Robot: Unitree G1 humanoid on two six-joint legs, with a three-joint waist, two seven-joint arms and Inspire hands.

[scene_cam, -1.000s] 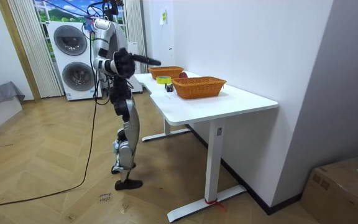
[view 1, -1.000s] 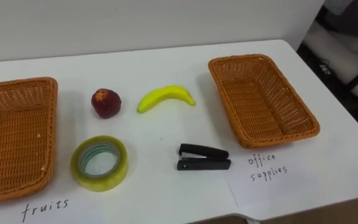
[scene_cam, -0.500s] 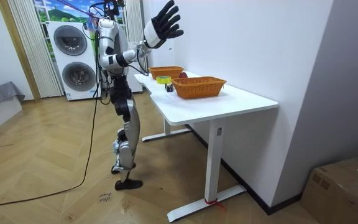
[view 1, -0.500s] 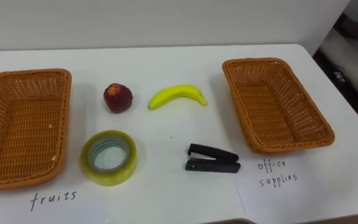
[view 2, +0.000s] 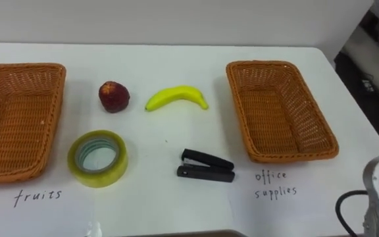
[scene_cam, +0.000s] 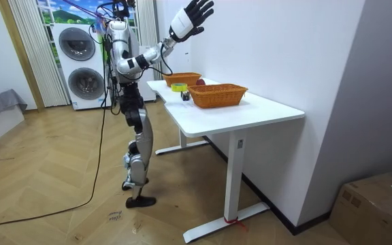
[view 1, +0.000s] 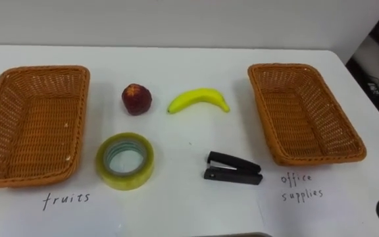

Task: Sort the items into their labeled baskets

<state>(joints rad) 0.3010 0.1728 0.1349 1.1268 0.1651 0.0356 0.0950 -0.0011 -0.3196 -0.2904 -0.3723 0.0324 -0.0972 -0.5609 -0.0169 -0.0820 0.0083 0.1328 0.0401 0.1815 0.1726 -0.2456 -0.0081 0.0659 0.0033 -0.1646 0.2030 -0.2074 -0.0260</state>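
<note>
Your robot stands at the near edge of the white table (view 1: 189,56), facing the wall, with its right hand (scene_cam: 194,15) lifted high above the tabletop, fingers spread wide and holding nothing. On the table before you, a wicker basket (view 1: 35,125) sits at the left and a second wicker basket (view 1: 304,112) at the right, each with a handwritten label on the near side of it, the left label (view 1: 66,198) and the right label (view 1: 301,186). All four items lie on the bare table between the two baskets, none touching another. A dark red apple (view 1: 137,99) rests in the far row, just right of the left basket, and a yellow banana (view 1: 198,100) lies near it on its right, its ends curving toward you. In the near row, a roll of yellowish tape (view 1: 127,182) lies flat in front of the apple, and a black stapler (view 1: 233,168) lies in front of the banana, close to the near left corner of the right basket. In the room view, two stacked washing machines (scene_cam: 80,64) stand behind the robot.
</note>
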